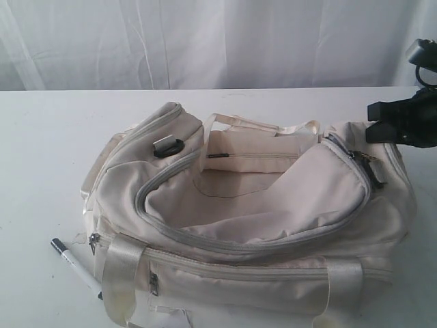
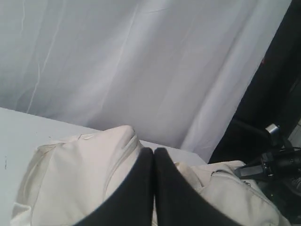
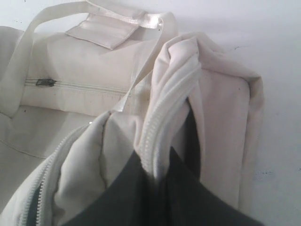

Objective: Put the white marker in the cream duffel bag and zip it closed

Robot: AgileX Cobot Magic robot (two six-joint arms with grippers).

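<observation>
The cream duffel bag (image 1: pixel 259 225) lies on the white table (image 1: pixel 41 150) with its long main zipper undone and the top flap sagging. Beside the bag's near left corner rests the white marker (image 1: pixel 75 263), black cap pointing away from the bag, its other end tucked under a webbing handle. My right gripper (image 3: pixel 154 160) is shut on the zipper edge of the bag (image 3: pixel 84 70) at its right end; the right arm (image 1: pixel 410 119) hangs over that end. My left gripper (image 2: pixel 154 150) is shut and empty, raised above the bag (image 2: pixel 70 174). It does not show in the exterior view.
A white curtain (image 1: pixel 205 41) hangs behind the table. A black clip (image 1: pixel 167 147) sits on the bag's left end pocket. A small zipped pocket (image 1: pixel 252 156) and a webbing handle (image 1: pixel 259 124) lie along the bag's far side.
</observation>
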